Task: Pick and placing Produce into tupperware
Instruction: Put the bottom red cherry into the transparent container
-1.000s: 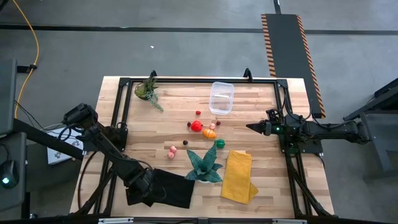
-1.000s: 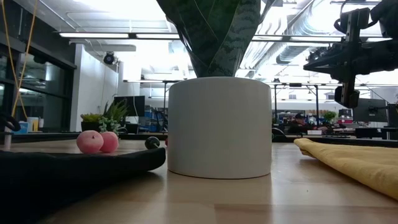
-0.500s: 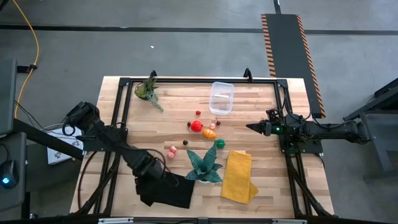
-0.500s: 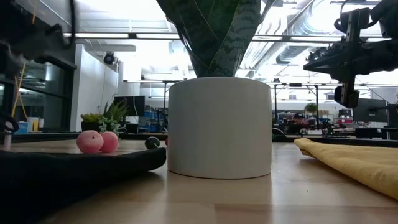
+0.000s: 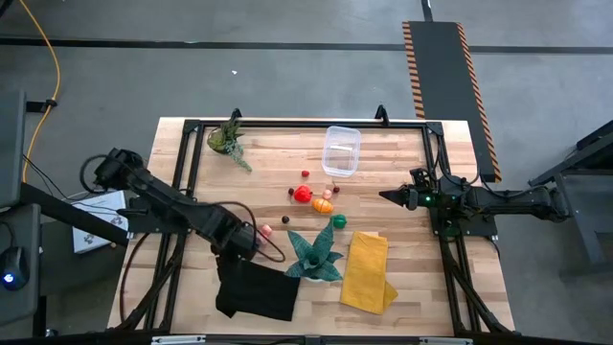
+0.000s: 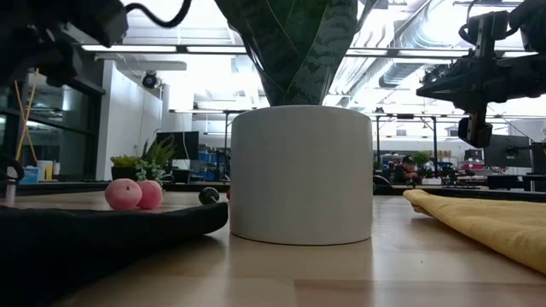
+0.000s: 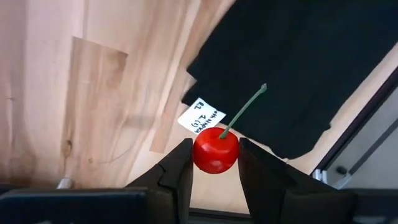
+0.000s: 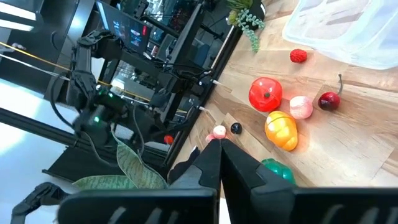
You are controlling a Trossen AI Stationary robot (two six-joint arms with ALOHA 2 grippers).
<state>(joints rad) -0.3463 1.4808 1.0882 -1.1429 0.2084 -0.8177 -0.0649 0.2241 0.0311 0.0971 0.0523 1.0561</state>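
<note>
My left gripper [image 7: 214, 163] is shut on a small red cherry [image 7: 216, 149] with a green stem. It hangs over the wood beside the black cloth [image 5: 257, 292], near the pink produce [image 5: 265, 231]. More produce lies mid-table: a red tomato [image 5: 303, 195], an orange piece [image 5: 323, 204], a green piece [image 5: 338, 222] and a dark ball [image 5: 284, 219]. The clear tupperware [image 5: 341, 151] stands on its base toward the far edge. My right gripper [image 5: 388, 196] waits shut at the table's right side. My left gripper pinches the cherry's round body by its two sides [image 7: 199, 153] between the two fingers. The fingers come from above, pointing steeply down. The cherry is lifted clear of the table and the cloth, and its stem [image 7: 244, 112] sticks out past the fingertips.
A teal spiky plant in a white pot [image 5: 316, 257] stands near the front, with a folded yellow cloth [image 5: 369, 271] to its right. A small leafy plant [image 5: 228, 141] sits at the far left. A white label [image 7: 201, 116] lies at the black cloth's edge.
My left gripper has risen from the black cloth at the near left and gone toward the far edge and rightward, toward the pink produce, tipping more steeply downward. Its fingers stay shut on the cherry.
</note>
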